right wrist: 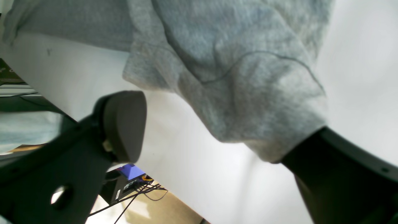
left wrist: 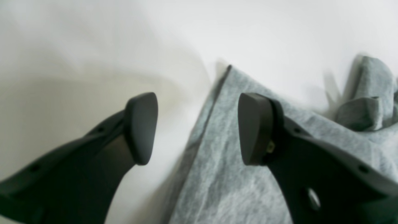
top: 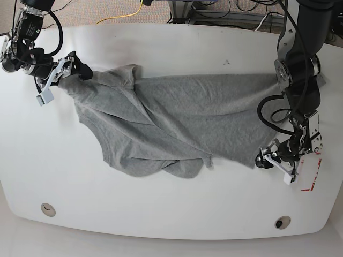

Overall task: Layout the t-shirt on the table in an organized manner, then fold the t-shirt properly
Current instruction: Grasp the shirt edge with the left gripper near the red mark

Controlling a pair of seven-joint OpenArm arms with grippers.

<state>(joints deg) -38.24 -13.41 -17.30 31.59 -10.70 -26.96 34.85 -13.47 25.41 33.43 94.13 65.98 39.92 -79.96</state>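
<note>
Shirt [top: 161, 118] spread rumpled across the middle of the table [top: 171, 214] in the base view, reaching from upper left to right of centre, folds bunched along the lower edge near the middle. No containers in sight.

Right claw [top: 67, 67] at upper left of the base view, at the shirt's bunched end. In the right wrist view jaws wide apart, one pad [right wrist: 124, 124] bare over white tabletop, the other finger hidden under a drooping fold of cloth [right wrist: 248, 93]; draped on it, not pinched.

Left claw [top: 266, 158] at lower right of the base view, at the shirt's corner. In the left wrist view jaws part open, straddling the hem edge [left wrist: 214, 102]: one pad [left wrist: 141, 127] over bare table, the other [left wrist: 253, 127] over cloth. Nothing gripped; whether the tips touch the cloth cannot be told.

Red dashed marking [top: 313, 174] just right of the left claw. Two grommet holes [top: 47, 209] near the bottom edge. Cables [top: 128, 13] beyond the top edge.
</note>
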